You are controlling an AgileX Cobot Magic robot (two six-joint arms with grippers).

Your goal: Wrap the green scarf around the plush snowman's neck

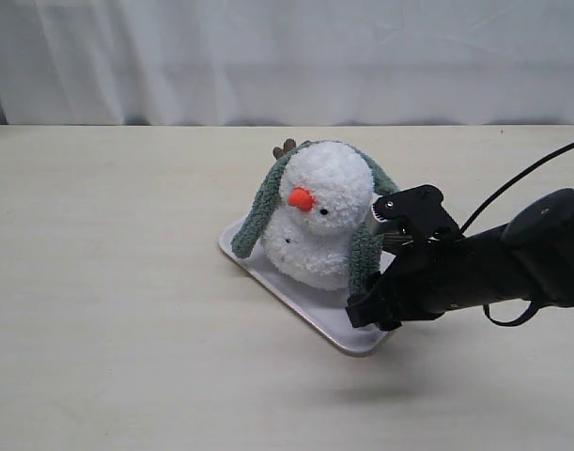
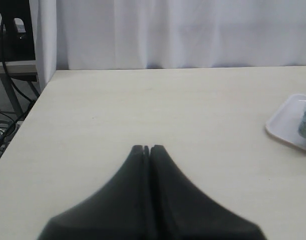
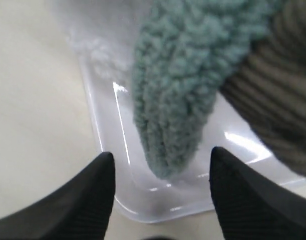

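The plush snowman (image 1: 317,221) sits upright on a white tray (image 1: 296,303). The green scarf (image 1: 255,218) lies over the back of its head, and one end hangs down each side. The front of the snowman's neck (image 1: 288,214) shows bare white fluff. My right gripper (image 1: 366,303) is at the tray's near right corner, beside the scarf's right end (image 1: 366,258). In the right wrist view my right gripper (image 3: 162,153) is open, and the scarf tip (image 3: 173,100) hangs loose above the tray floor (image 3: 142,200) just ahead of its fingers. My left gripper (image 2: 146,148) is shut and empty over bare table.
A brown corduroy twig arm (image 3: 278,100) lies right beside the scarf end. The tray's corner (image 2: 288,120) shows at the edge of the left wrist view. A white curtain (image 1: 287,56) hangs behind the pale table (image 1: 108,282).
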